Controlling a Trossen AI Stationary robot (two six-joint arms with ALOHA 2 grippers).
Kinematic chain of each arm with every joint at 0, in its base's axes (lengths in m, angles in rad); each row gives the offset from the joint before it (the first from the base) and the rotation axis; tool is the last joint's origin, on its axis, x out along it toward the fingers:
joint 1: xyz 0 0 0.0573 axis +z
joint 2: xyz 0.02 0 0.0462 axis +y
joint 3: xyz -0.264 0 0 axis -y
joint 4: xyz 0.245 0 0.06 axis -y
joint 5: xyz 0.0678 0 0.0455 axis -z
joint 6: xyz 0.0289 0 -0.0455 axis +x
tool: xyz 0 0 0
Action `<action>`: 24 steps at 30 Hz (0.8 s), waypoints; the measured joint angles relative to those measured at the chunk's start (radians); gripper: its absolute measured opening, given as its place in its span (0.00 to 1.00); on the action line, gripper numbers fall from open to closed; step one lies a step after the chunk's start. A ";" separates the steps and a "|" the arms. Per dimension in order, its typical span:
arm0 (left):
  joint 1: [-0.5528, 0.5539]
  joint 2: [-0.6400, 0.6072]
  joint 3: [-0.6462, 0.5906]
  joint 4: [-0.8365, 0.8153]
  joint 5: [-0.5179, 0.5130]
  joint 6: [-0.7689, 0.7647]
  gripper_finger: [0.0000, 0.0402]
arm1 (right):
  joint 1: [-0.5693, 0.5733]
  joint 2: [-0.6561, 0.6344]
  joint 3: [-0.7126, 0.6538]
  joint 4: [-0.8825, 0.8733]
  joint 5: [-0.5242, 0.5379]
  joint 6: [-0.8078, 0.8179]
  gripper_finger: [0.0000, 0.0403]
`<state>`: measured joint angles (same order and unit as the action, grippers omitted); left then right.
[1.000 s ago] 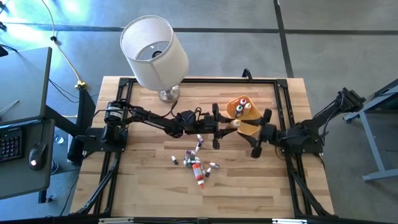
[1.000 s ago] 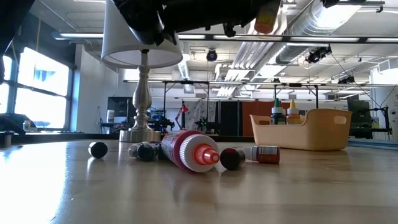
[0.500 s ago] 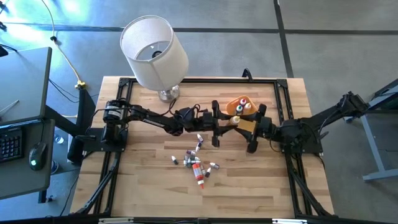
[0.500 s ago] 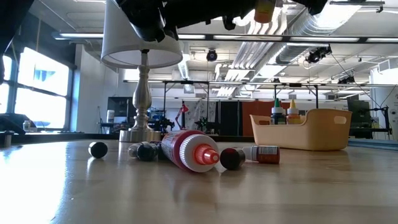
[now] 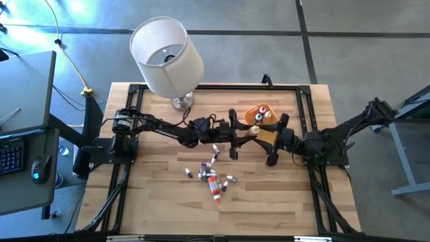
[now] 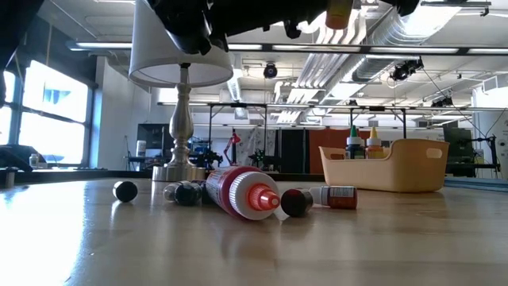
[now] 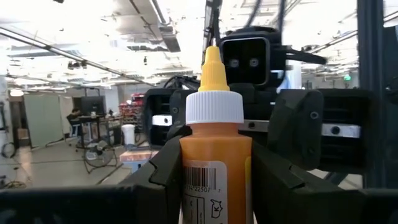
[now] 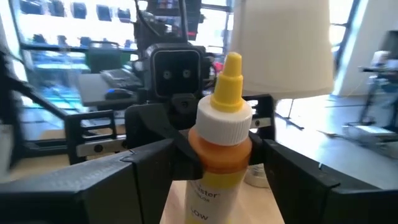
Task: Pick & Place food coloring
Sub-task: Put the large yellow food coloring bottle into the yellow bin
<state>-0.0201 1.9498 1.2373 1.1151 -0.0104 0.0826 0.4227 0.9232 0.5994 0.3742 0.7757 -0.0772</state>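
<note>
Above the middle of the wooden worktop (image 5: pixel 154 202), the two dark arms meet head-on over a single yellow-capped bottle of food coloring (image 7: pixel 215 155), held upright and clear of the surface. From 9 o'clock, the left gripper (image 5: pixel 235 134) pinches the bottle's orange body between its fingers (image 7: pixel 163 171), white collar and pointed yellow tip standing above them. From 3 o'clock, the right gripper (image 5: pixel 272 138) faces it with jaws spread wide, one finger (image 8: pixel 112 180) on either side of the same bottle; whether they touch it cannot be told. Just beyond the meeting point, toward 1 o'clock, an orange basket (image 5: pixel 269 134) sits on the worktop with a few bottles standing inside, their green and yellow tips showing above its rim in the low view. Toward 6 o'clock of the grippers, a loose cluster of small bottles (image 5: pixel 213 176) lies scattered on its sides, a larger red-and-white one (image 6: pixel 238 192) among them with its cap pointing at the low camera. At 11 o'clock, a table lamp (image 5: pixel 166 57) with a white shade stands on a silver base near the worktop's far edge.
</note>
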 joint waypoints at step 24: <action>0.000 0.000 0.000 -0.016 0.001 0.053 0.32 | 0.032 -0.001 0.002 0.101 -0.006 -0.114 0.56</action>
<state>-0.0200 1.9495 1.2369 1.0994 -0.0095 0.1355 0.4544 0.9222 0.6017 0.4755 0.7699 -0.1908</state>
